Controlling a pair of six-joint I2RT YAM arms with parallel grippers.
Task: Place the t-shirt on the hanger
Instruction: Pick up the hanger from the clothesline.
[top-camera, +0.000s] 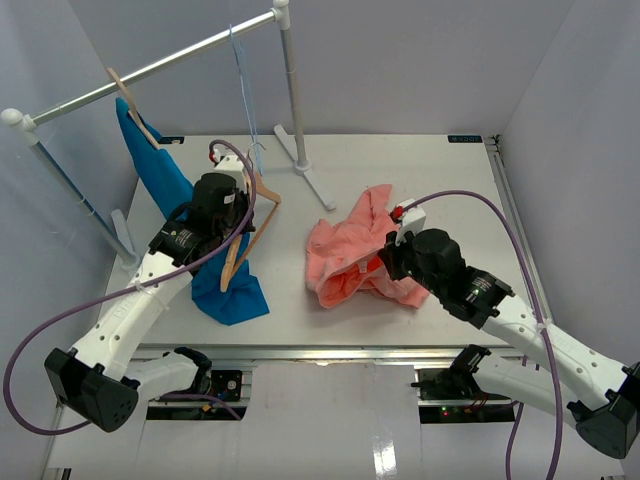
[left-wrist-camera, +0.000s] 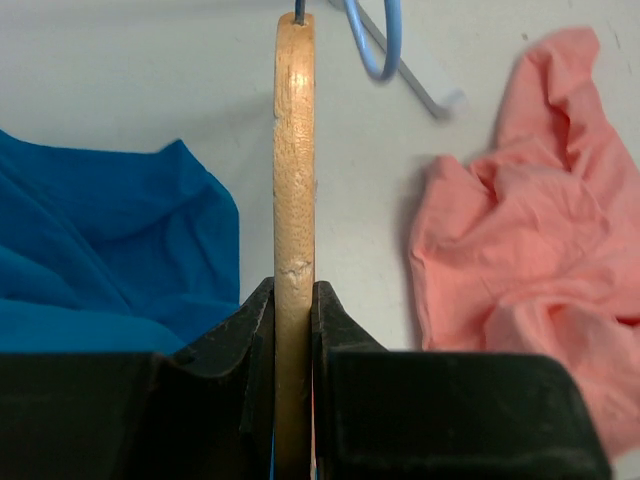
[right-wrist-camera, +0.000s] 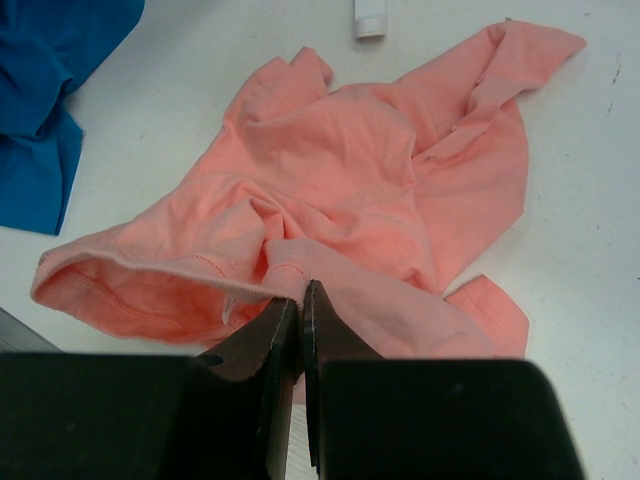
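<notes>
The left gripper (left-wrist-camera: 294, 300) is clamped tight on one wooden arm of the hanger (left-wrist-camera: 294, 170), holding it tilted over the blue shirt (top-camera: 235, 295) at centre-left of the overhead view, likely to keep its end free for the garment. The right gripper (right-wrist-camera: 301, 305), jaws almost together, pinches the hem of the t-shirt (right-wrist-camera: 370, 170), which lies crumpled at the middle of the table (top-camera: 430, 180), probably to lift its opening.

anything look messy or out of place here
The t-shirt lies crumpled on the table, one edge pinched in the right gripper. The blue shirt sags from a tan hanger on the rail, its lower end pooled on the table. The wooden hanger is off the rail, clamped in the left gripper.
</notes>
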